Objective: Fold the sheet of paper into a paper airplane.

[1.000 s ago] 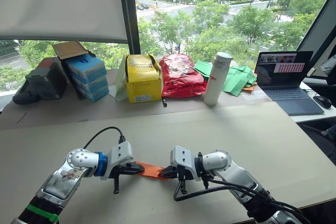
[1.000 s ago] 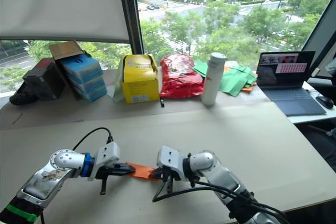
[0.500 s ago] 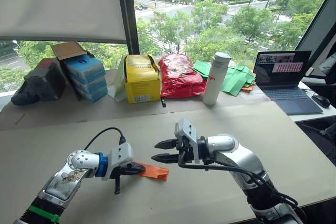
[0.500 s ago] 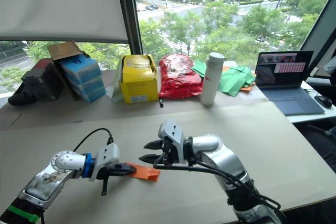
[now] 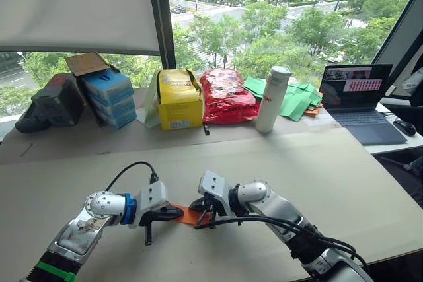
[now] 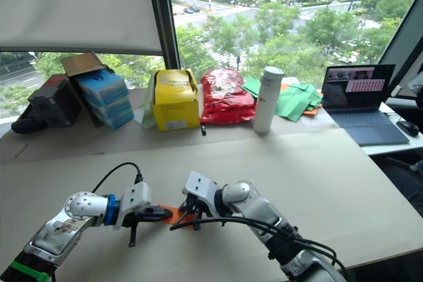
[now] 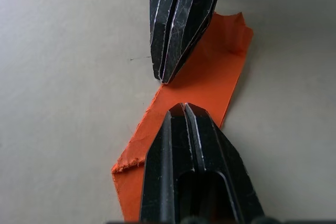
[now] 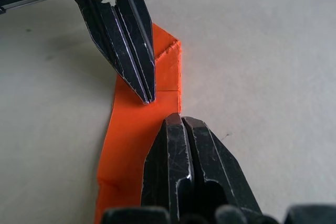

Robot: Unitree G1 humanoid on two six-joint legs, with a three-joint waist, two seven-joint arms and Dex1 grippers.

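Note:
The sheet of paper lies flat on the beige table as a small folded orange wedge with layered edges. My left gripper is shut, and its tip rests on the left part of the wedge. My right gripper is shut too, with its tip pressed on the paper from the other side. The two tips point at each other, a short gap apart. In the left wrist view my left gripper lies over the paper. In the right wrist view my right gripper sits on the paper.
Along the back by the window stand blue boxes, a yellow box, a crinkled red bag, a white bottle, green paper pieces and a laptop. A dark bag sits far left.
Half a second ago my right gripper was open and raised above the table. It has come down, shut, onto the paper close to my left gripper, which stayed in place.

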